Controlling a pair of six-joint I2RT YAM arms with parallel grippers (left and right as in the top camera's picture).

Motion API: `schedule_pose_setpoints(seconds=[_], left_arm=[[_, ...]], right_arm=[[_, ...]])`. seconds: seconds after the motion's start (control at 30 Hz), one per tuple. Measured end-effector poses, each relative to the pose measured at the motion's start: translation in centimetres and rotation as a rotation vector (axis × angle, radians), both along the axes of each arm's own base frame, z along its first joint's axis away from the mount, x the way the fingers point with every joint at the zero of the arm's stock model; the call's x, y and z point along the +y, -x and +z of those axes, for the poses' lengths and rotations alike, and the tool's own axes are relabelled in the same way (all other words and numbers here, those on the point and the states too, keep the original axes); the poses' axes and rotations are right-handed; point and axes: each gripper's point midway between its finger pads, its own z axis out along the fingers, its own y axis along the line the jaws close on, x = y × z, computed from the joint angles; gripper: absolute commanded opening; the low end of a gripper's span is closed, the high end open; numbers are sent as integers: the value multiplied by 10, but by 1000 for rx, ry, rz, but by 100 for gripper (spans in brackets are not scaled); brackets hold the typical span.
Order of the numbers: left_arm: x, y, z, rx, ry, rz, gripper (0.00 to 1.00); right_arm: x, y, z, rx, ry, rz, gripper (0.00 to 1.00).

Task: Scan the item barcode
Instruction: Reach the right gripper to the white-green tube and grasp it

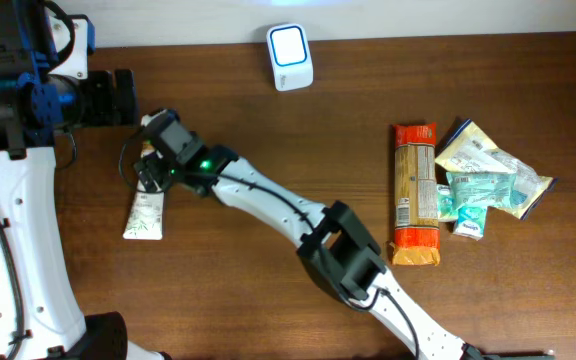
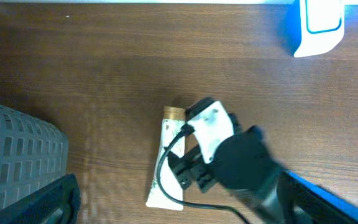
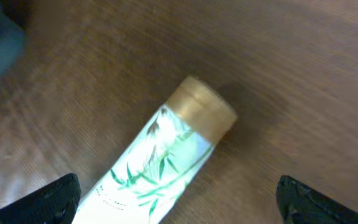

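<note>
right gripper point(image 3: 180, 200): jaws spread wide, both fingertips at the outer lower corners of the wrist view, nothing clamped. it hangs over the cap end of the tube point(image 3: 160, 155) and no finger touches it

tube: white with green leaf print and a gold cap point(image 3: 204, 106). it lies flat on the table point(image 1: 268, 130), left part, cap towards the far edge, crimped end towards the near edge. in the overhead view the cap end is hidden under the gripper

left gripper point(image 1: 123, 96): jaws wide, holding nothing, parked at the far left and just beyond the tube's cap end

scanner point(image 1: 290, 57): white and blue, upright, close to the far edge near the middle, well apart from the tube

room: bare wood shows between tube and scanner and along the far edge. the right arm point(image 1: 268, 200) crosses the middle of the table on a diagonal from the near right

right side: a pasta packet point(image 1: 415, 195) lies lengthwise, with a cluster of small pouches point(image 1: 488, 180) touching its right flank. all are well apart from the tube
</note>
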Motion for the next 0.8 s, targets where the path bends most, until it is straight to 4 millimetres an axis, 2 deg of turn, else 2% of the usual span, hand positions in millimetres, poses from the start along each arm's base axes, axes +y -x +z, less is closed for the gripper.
schedule_pose_setpoints(seconds=[0.07,0.2,0.3,0.4,0.53,0.63,0.67,0.73,0.8], left_arm=[[0,0,0,0,0,0,99],[0,0,0,0,0,0,99],[0,0,0,0,0,0,99],[0,0,0,0,0,0,99],[0,0,0,0,0,0,99],[0,0,0,0,0,0,99],[0,0,0,0,0,0,99],[0,0,0,0,0,0,99],[0,0,0,0,0,0,99]], right_arm=[[11,0,-1,-44,-17,7,99],[24,0,12,-137,-32,-18,99],[22,-3,-2,-155,3,-48,99],[16,-2,-34,-131,55,-58,98],[12,1,-42,-107,89,-59,99],[-10,15,-53,-21,212,-52,99],[-30,24,-60,49,300,-44,99],[-56,35,-61,156,381,-28,99],[-96,32,-55,306,416,-38,99]])
